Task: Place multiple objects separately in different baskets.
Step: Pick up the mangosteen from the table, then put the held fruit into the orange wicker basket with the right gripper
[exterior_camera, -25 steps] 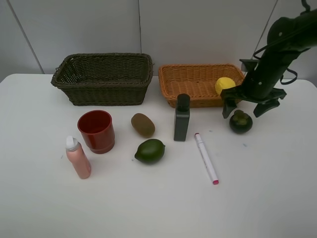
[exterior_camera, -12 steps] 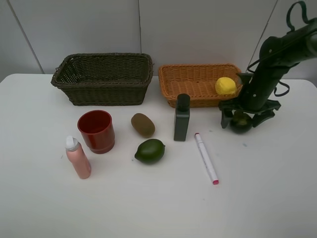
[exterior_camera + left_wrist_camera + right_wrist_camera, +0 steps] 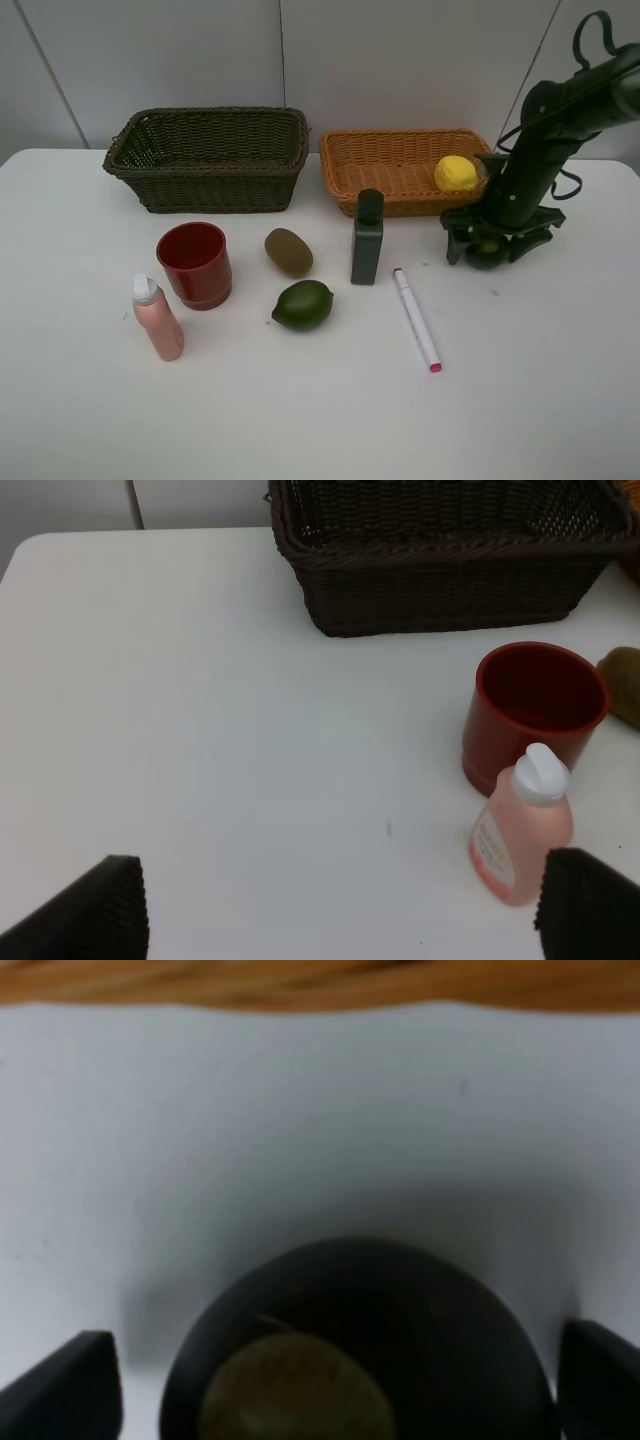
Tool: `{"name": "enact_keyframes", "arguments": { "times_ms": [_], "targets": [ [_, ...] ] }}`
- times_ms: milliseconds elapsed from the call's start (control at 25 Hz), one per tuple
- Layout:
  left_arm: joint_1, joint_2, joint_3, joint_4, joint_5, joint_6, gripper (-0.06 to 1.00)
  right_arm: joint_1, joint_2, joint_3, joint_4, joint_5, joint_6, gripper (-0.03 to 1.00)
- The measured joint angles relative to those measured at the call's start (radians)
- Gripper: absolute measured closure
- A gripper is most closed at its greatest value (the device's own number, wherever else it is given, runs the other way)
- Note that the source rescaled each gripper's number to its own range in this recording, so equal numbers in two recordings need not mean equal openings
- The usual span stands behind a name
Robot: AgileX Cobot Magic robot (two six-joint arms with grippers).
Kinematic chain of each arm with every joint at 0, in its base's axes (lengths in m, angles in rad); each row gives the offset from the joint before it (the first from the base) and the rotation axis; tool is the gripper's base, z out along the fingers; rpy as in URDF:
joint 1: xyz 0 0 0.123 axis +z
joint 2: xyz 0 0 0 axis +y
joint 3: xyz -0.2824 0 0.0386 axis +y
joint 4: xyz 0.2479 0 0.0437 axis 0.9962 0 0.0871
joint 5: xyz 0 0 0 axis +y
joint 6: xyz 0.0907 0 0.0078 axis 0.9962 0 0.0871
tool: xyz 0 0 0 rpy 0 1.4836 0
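Exterior high: right gripper (image 3: pixel 490 249) jaws apart around mangosteen (image 3: pixel 487 258); orange-tan basket (image 3: pixel 400 206) with lemon (image 3: pixel 455 172) just behind. Left wrist: left gripper (image 3: pixel 340 905) spread, empty.

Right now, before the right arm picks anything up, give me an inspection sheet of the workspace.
Surface: white table, no spills seen.
Job's things: lemon in orange basket; dark basket shows nothing inside; mangosteen, red cup, pink spray bottle, kiwi, lime, dark grey bottle, marker on the table.
Clutter: nothing seen.
Grippers: left gripper open above bare table; right gripper open, fingers either side of the mangosteen.
Cables: black cable loops off the right arm.
Surroundings: grey wall panels behind.
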Motion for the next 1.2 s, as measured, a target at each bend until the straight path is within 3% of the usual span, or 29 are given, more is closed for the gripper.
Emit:
{"name": "enact_keyframes", "arguments": {
  "times_ms": [80,760,1200],
  "targets": [
    [0.0,0.0,0.0,0.0,0.0,0.0,-0.05,0.0,0.0,0.0,0.0,0.0,0.0,0.34],
    [0.0,0.0,0.0,0.0,0.0,0.0,-0.05,0.0,-0.015,0.0,0.0,0.004,0.0,0.35],
    [0.0,0.0,0.0,0.0,0.0,0.0,-0.05,0.0,-0.223,-0.07,-0.003,0.102,0.0,0.35]
  ]
}}
